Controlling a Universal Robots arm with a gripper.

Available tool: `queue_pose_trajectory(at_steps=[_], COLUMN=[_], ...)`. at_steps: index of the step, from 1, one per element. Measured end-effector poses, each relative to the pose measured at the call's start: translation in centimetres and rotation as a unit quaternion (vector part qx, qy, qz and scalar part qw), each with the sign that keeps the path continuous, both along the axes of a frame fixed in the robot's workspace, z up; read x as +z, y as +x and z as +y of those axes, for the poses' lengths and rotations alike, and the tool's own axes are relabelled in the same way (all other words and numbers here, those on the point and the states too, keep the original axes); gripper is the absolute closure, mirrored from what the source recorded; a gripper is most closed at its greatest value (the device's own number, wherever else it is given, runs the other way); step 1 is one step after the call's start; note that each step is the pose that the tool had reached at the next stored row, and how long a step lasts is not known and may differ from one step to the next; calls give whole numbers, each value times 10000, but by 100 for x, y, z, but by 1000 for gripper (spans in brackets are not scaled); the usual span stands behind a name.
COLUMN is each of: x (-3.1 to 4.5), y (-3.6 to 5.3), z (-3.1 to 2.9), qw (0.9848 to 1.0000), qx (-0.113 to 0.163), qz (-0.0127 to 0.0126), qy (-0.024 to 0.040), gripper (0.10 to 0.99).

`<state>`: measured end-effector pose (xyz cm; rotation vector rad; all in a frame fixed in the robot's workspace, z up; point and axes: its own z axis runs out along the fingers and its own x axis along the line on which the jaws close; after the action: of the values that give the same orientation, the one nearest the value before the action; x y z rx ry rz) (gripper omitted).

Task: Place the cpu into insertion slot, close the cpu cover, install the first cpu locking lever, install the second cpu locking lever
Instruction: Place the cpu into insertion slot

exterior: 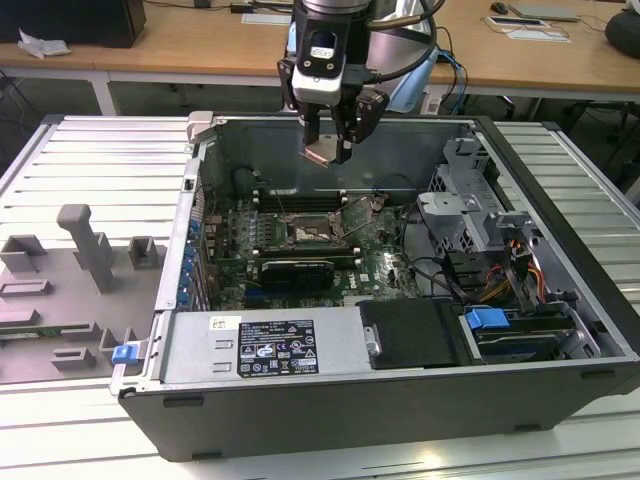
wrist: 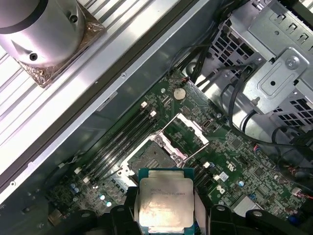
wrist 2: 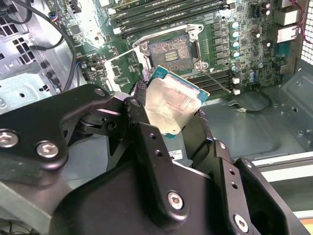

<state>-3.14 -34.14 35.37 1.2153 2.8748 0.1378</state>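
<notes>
gripper (exterior: pixel 328 152) fingers pinching the cpu (wrist: pixel 164 203) by its edges above the open socket (wrist: pixel 154 157) (cpu cover (wrist: pixel 190 128) flipped up), so I'd lower it level with corners squared to the socket.

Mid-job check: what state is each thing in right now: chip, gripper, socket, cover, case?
cpu: held in the gripper, up off the board, not yet seated.
gripper: shut on the cpu.
socket: empty and uncovered.
cpu cover: swung open beside the socket.
computer case: side open, inside exposed.
</notes>
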Motion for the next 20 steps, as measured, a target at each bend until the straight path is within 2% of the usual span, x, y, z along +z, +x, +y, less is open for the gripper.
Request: queue_pose_trajectory(at_steps=[20], x=[-5], y=[0], z=[0], qw=[9995], qx=[-327], qz=[0], qy=[0], gripper=[549])
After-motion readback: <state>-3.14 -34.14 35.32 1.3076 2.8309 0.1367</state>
